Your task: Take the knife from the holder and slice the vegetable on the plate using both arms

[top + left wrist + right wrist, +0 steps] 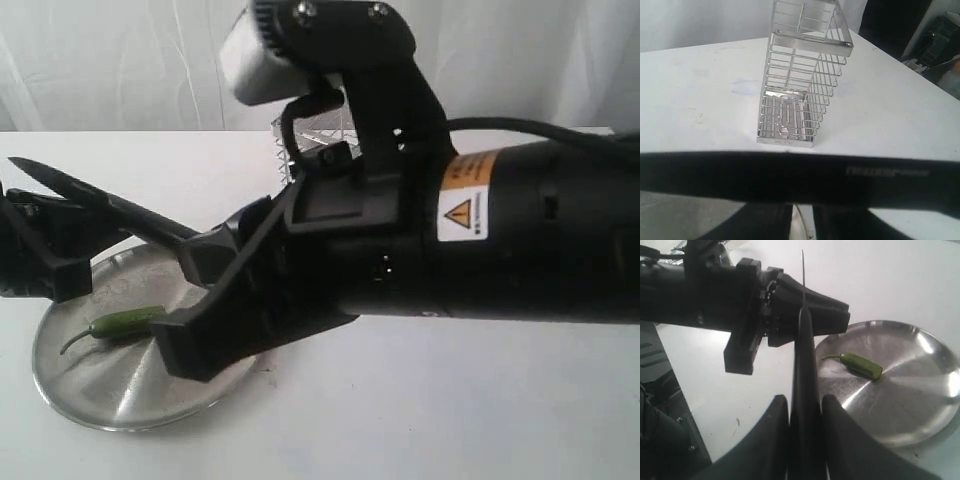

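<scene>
A: Exterior view: the bulky black right arm (480,240) blocks most of the tall chrome wire holder (310,140). Its gripper (195,300) pinches the slim dark knife (100,205), blade running up-left.

B: The small green chili (125,323) lies lengthwise on the round steel plate (120,395), stem left. Left gripper (40,255) beside the plate's edge; grip, can't tell.

The knife (100,205), slim with a dark pointed blade, was held off the counter, clamped by its black handle between the fingers of the right gripper (195,300), its tip aimed toward the counter's left edge. The green chili (125,323) with a thin curved stem lay whole on the round brushed-steel plate (110,395) near the left front. The chrome wire holder (800,80) stood upright toward the back edge.
</scene>
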### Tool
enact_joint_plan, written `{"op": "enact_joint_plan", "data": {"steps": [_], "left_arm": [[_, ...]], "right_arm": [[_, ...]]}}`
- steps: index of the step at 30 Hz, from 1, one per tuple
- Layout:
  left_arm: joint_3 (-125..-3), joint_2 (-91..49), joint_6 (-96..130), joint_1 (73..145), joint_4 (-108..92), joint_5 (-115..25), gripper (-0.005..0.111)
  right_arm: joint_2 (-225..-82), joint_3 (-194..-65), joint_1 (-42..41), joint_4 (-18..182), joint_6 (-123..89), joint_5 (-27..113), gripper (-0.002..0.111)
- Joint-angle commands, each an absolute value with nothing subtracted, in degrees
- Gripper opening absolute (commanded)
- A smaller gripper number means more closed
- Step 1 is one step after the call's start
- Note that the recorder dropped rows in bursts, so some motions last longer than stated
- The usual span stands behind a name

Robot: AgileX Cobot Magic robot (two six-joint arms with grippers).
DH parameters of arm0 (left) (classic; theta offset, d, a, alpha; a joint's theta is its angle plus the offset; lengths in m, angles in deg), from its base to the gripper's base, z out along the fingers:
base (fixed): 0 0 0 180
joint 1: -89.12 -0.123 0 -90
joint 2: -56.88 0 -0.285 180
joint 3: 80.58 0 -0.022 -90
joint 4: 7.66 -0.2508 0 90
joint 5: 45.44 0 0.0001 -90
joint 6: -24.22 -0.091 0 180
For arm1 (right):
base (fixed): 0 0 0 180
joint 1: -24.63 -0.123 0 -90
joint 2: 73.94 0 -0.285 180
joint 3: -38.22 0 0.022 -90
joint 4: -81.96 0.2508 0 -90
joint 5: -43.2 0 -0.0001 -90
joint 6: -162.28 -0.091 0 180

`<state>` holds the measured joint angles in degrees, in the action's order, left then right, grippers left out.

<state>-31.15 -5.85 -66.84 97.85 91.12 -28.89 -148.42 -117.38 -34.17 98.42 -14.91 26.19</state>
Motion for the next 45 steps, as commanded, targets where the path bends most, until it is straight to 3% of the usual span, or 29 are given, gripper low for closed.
{"op": "enact_joint_plan", "data": {"steps": [1, 15, 45], "left_arm": [[-31.5, -5.7, -67.1, 97.8, 92.3, -28.0, 0.020], [-30.5, -5.7, -67.1, 97.8, 92.3, -26.6, 0.020], [-28.7, -5.5, -65.5, 97.8, 89.7, -26.3, 0.020]], "right_arm": [[-148.7, -117.2, -34.2, 98.8, -15.0, 22.9, 0.000], [-149.2, -117.2, -34.1, 99.5, -16.4, 32.7, 0.000], [-154.5, -113.0, -29.0, 97.5, -18.0, 33.4, 0.000]]}}
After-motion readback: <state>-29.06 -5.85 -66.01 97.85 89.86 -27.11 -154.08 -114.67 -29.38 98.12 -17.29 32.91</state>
